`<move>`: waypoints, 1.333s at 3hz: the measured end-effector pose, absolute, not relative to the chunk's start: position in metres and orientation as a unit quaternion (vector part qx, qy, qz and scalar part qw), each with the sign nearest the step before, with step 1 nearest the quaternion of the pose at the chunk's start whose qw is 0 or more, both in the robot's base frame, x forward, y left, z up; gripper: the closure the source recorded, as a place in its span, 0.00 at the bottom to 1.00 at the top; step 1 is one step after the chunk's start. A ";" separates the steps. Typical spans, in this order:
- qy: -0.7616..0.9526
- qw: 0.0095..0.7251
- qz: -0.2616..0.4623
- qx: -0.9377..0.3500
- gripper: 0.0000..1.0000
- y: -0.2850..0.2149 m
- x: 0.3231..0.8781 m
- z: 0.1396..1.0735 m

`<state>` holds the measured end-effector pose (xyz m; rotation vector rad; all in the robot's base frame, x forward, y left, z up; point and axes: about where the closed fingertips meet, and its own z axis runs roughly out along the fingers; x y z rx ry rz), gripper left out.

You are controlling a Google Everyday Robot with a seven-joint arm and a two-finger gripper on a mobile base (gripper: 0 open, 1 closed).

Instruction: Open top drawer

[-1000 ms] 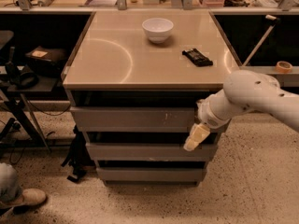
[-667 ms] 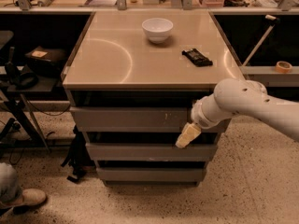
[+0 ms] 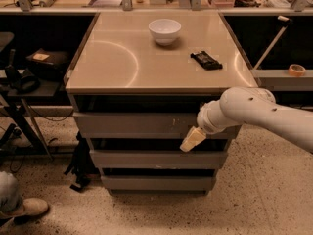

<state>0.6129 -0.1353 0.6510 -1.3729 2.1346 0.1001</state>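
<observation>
Gripper (image 3: 192,140) sits at the lower edge of the top drawer (image 3: 132,124), its grey front stretching off to the left with no inside showing, grip impossible to call, white bowl (image 3: 165,31) up beyond on the cabinet top (image 3: 112,58).

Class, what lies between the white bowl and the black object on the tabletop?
Only bare tabletop separates white bowl and black object in the camera view. The tool hangs before the top drawer, lower right.
</observation>
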 end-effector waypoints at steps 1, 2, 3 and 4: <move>0.803 0.296 0.038 -0.516 0.19 -0.135 0.613 0.651; 0.803 0.296 0.038 -0.516 0.41 -0.135 0.613 0.651; 0.803 0.296 0.038 -0.516 0.65 -0.135 0.613 0.651; 0.803 0.296 0.038 -0.516 0.88 -0.135 0.613 0.651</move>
